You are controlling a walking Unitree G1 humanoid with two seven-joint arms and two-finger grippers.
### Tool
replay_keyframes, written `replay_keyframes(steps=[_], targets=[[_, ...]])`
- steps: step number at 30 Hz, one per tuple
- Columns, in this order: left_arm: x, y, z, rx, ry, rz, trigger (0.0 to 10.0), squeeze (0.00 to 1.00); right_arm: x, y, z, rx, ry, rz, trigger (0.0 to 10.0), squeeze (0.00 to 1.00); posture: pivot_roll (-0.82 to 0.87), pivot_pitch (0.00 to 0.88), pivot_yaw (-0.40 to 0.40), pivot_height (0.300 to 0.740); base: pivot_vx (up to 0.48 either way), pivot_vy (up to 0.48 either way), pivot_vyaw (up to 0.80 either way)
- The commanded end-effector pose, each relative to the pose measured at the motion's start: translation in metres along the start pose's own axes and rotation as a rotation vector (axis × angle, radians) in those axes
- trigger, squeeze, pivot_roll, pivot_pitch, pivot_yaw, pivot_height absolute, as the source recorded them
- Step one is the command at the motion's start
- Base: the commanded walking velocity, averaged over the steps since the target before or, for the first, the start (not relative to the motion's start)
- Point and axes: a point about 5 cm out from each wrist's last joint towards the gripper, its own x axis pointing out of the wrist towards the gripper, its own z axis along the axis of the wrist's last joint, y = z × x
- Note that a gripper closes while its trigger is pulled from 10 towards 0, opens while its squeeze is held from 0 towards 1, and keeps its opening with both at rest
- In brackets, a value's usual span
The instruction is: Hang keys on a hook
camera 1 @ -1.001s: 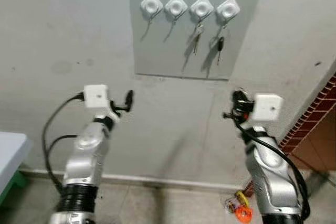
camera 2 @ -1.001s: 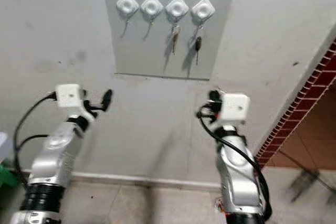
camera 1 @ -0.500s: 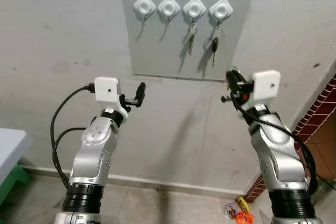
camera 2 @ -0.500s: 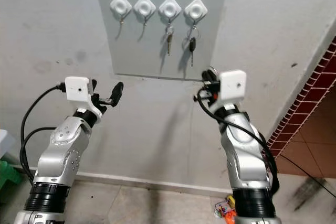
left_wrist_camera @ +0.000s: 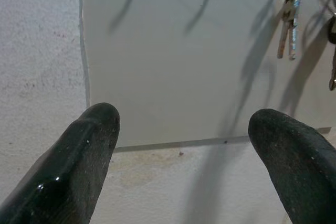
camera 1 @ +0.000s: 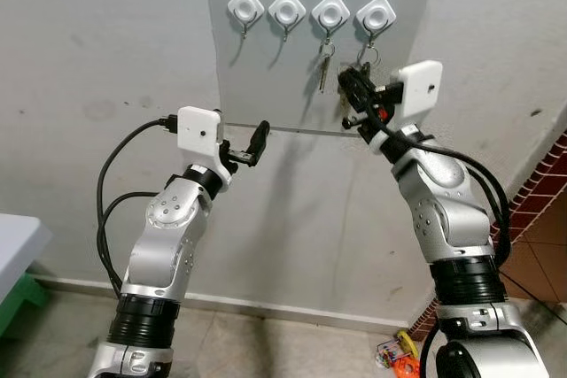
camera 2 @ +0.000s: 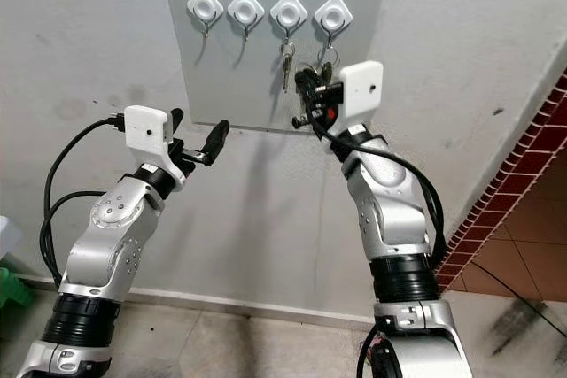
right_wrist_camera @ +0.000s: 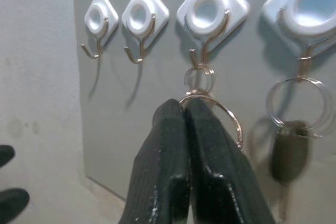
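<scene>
We see a grey board (camera 1: 266,77) on the wall with four white hooks (camera 1: 309,11) in a row. The two hooks on the left hold nothing. The third hook has a small bunch of silver keys (camera 1: 324,69) hanging from it. The fourth hook (right_wrist_camera: 311,4) has a ring with a dark key (right_wrist_camera: 287,153) on it.

Our right hand (right_wrist_camera: 185,109) is up close to the board, just under the third hook (right_wrist_camera: 209,14). Its two black fingers (right_wrist_camera: 168,145) are pressed tight together. They pinch a thin key ring (right_wrist_camera: 223,116). This ring sits just below the rings that hang on the third hook. We cannot tell if it is on the hook itself or not.

Our left hand (camera 1: 251,146) is lower down, near the bottom edge of the board. Its fingers (left_wrist_camera: 86,140) are wide apart and it holds nothing. It is well apart from the hooks.

Down on the floor by the wall there is a small orange thing (camera 1: 409,362). On the right we see a bit of red brick wall (camera 1: 540,183).
</scene>
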Motion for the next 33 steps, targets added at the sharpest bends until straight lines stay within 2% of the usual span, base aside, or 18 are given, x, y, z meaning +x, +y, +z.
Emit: replay_keyframes(steps=[1,7,9,13,20,33], targets=[[0.000,-0.001,0.007,0.020,-0.013,-0.013,10.0,0.00,0.006,0.000,0.007,0.004,-0.032,0.014,10.0,0.00,-0.03,0.000,-0.002,0.740,0.000,0.000,0.00],[0.000,-0.003,0.011,0.018,-0.020,-0.018,10.0,0.00,0.026,0.001,0.013,0.037,-0.053,0.058,10.0,0.00,-0.01,0.000,-0.012,0.740,0.000,0.000,0.00],[0.000,-0.003,0.011,0.018,-0.021,-0.018,10.0,0.00,0.028,0.001,0.013,0.039,-0.054,0.063,10.0,0.00,-0.01,0.000,-0.013,0.740,0.000,0.000,0.00],[-0.002,-0.004,0.011,0.014,-0.021,-0.011,10.0,0.00,0.036,0.010,0.011,0.062,-0.043,0.109,10.0,0.00,0.00,0.000,-0.021,0.740,0.000,0.000,0.00],[-0.003,-0.004,0.011,0.002,-0.020,0.005,10.0,0.00,0.029,0.014,-0.007,0.075,0.000,0.129,10.0,0.00,0.00,0.000,-0.028,0.740,0.000,0.000,0.00],[0.000,-0.004,0.013,-0.001,-0.022,0.006,10.0,0.00,0.031,0.017,-0.011,0.086,0.006,0.166,10.0,0.00,0.00,0.000,-0.025,0.740,0.000,0.000,0.00]])
